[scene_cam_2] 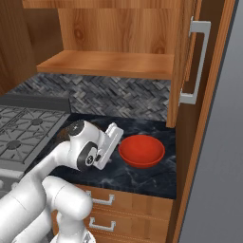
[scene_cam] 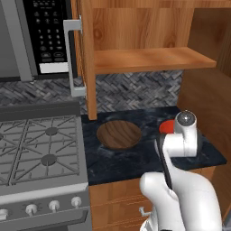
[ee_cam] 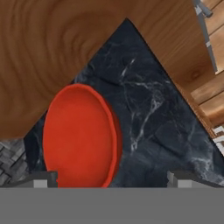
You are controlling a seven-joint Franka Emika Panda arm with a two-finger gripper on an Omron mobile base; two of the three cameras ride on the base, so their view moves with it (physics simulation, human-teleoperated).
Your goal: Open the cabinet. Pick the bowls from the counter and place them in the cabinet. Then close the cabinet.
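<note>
The cabinet (scene_cam: 153, 58) stands open, with its left door (scene_cam: 85, 58) swung out and its wooden shelf (scene_cam_2: 109, 64) bare. On the counter (scene_cam: 135, 160) the dark wood-grain bowl (scene_cam: 119, 134) lies near the stove. To its right lies the red bowl (scene_cam_2: 141, 150), partly hidden behind my hand in the left base view (scene_cam: 167, 127). My gripper (ee_cam: 113, 179) hovers low over the counter just left of the red bowl (ee_cam: 81, 135), open and holding nothing. Its fingertips (ee_cam: 43, 179) straddle the bowl's near edge in the hand view.
A gas stove (scene_cam: 38, 149) adjoins the counter on the left, with a black microwave (scene_cam: 45, 36) above it. The right cabinet door (scene_cam_2: 197, 61) hangs open over the counter's right end beside a tall wooden panel (scene_cam_2: 209, 142). Drawers (scene_cam_2: 123, 209) sit below the counter.
</note>
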